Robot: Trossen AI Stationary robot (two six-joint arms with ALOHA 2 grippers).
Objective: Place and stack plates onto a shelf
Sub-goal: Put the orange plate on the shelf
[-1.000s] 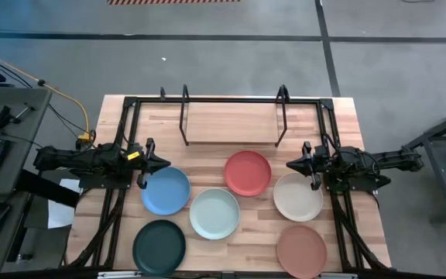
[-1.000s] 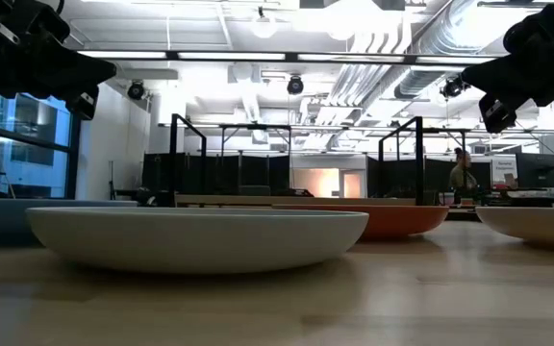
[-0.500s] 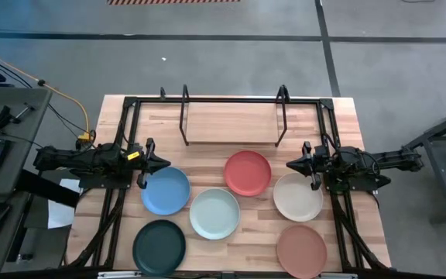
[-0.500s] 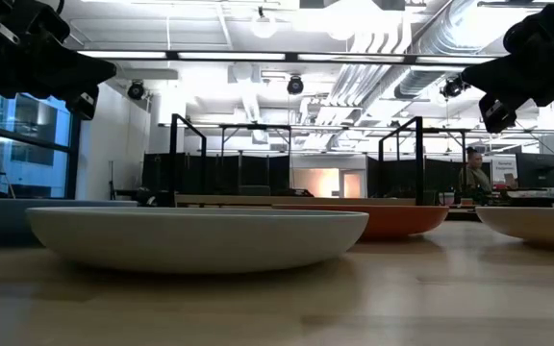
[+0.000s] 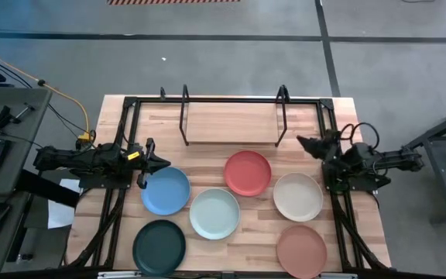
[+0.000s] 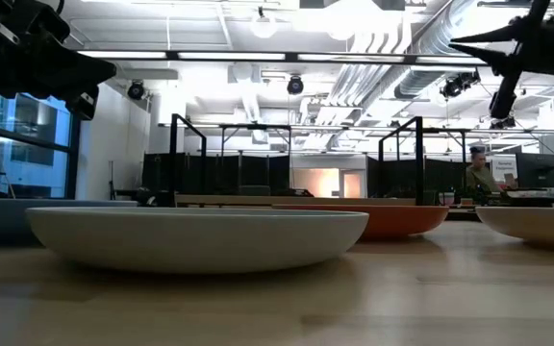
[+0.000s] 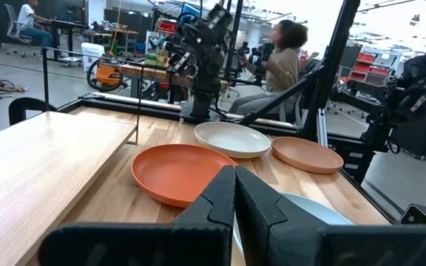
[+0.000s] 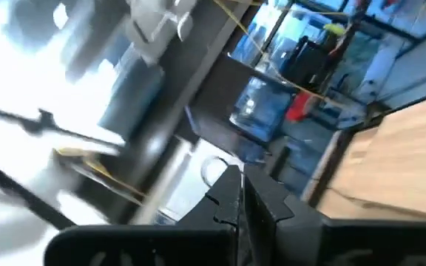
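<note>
My right gripper is clenched on nothing, fingers pressed together, raised above the table and angled toward the shelf's right end, over the bare wood just beyond the cream plate; its wrist view tilts up into the room, with only a strip of table showing. My left gripper is likewise clenched and empty, held level at the far edge of the blue plate. Past its closed fingers I see the red plate, then the cream one and the pink plate farther off, with the right arm above them. All six plates lie flat on the table, none stacked, none on the shelf: blue and red nearest the shelf, the mint plate between them and a little closer to the front, cream to the right of red, the green plate and pink at the front edge. The shelf board sits bare at the back, inside its black frame. A person sits beyond the table.
</note>
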